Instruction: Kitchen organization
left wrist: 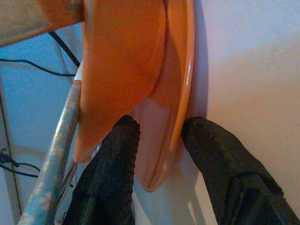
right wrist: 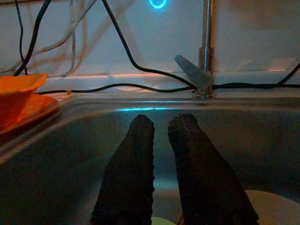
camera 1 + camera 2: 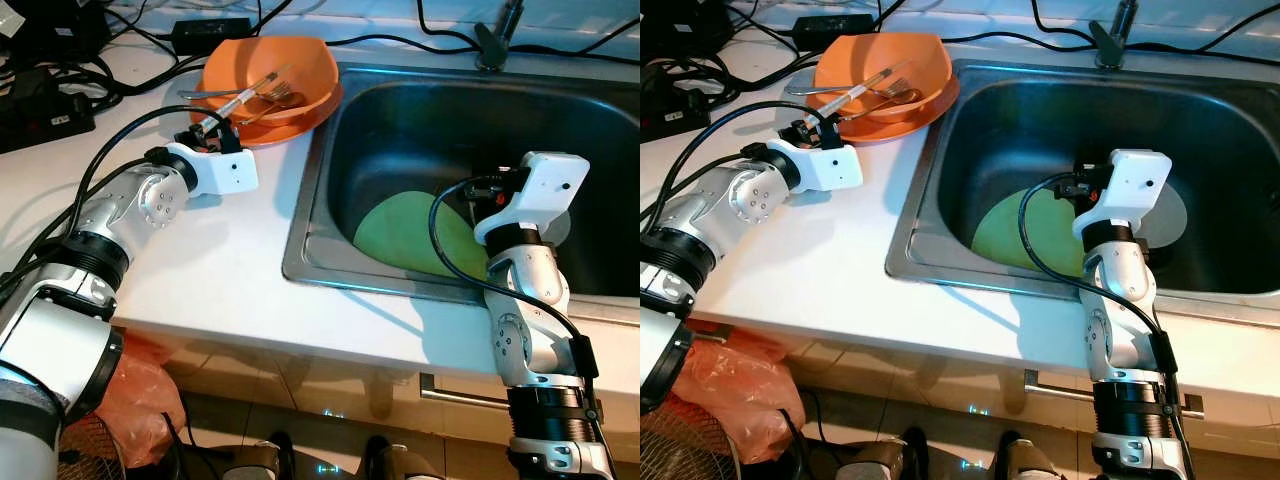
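Head view: orange plate (image 3: 285, 128) on counter beside sink (image 3: 400, 280), my left gripper (image 3: 208, 133) at its edge; left wrist: fingers (image 1: 112, 159) apart straddling stiff, slippery rim, grip there; right wrist: right gripper (image 2: 161, 136) narrowly parted, empty over sink.

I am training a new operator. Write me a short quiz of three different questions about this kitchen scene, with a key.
1. True or false: the left gripper has its fingers on either side of the orange plate's rim.
2. Where does the green plate lie?
A. on the counter
B. in the sink
C. in the orange bowl
3. Fill in: the cutlery rests in the orange ____.

Key:
1. true
2. B
3. bowl
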Robot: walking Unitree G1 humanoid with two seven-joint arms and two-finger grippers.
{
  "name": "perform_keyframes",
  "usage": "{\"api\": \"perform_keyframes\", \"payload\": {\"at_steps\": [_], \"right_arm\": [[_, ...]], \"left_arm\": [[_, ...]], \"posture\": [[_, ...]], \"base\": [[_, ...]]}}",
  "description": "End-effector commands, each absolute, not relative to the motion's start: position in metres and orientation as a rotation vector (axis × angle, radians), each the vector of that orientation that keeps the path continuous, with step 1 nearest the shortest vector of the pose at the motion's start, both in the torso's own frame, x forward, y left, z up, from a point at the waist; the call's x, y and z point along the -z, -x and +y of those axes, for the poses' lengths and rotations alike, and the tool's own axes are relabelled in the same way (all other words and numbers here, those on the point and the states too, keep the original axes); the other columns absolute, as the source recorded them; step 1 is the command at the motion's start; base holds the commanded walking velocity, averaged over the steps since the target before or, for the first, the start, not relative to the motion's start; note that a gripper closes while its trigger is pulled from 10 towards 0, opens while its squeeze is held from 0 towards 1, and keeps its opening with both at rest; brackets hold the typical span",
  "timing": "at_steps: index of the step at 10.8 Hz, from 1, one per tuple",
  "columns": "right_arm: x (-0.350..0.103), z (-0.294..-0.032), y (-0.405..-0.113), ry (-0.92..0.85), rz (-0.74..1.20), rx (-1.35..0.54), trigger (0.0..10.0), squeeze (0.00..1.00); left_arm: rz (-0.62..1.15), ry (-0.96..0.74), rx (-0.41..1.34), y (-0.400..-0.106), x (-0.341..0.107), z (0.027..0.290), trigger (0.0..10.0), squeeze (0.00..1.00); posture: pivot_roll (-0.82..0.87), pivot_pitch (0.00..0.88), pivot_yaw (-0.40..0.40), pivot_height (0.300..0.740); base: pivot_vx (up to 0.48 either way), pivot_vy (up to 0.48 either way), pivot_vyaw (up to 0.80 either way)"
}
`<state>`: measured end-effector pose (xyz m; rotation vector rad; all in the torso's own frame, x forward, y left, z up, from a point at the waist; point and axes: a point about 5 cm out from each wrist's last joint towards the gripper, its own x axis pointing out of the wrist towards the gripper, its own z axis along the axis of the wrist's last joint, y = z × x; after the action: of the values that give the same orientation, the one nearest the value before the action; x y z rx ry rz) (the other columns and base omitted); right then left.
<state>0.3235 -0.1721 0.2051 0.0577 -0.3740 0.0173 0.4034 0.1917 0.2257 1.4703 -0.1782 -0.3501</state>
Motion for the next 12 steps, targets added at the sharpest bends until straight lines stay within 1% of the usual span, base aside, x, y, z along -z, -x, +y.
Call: {"api": "perform_keyframes", "payload": {"at_steps": [1,5,11,12], "right_arm": [[-0.196,-0.172,-0.322,-0.080,-0.343,-0.019,10.0,0.00],[-0.195,-0.171,-0.322,-0.084,-0.343,-0.021,10.0,0.00],[-0.195,-0.169,-0.321,-0.091,-0.339,-0.022,10.0,0.00],[-0.194,-0.169,-0.321,-0.091,-0.339,-0.021,10.0,0.00]], "left_arm": [[-0.032,-1.508,0.515,-0.392,-0.173,0.190,10.0,0.00],[-0.048,-1.530,0.557,-0.390,-0.170,0.185,10.0,0.00],[-0.015,-1.579,0.475,-0.403,-0.187,0.179,10.0,0.00],[-0.016,-1.582,0.469,-0.403,-0.188,0.179,8.4,0.00]], "posture": [[0.00,0.232,0.022,0.740],[0.00,0.232,0.024,0.740],[-0.01,0.234,0.032,0.740],[-0.01,0.234,0.033,0.740]], "base": [[0.000,0.000,0.00],[0.000,0.000,0.00],[0.000,0.000,0.00],[0.000,0.000,0.00]]}}
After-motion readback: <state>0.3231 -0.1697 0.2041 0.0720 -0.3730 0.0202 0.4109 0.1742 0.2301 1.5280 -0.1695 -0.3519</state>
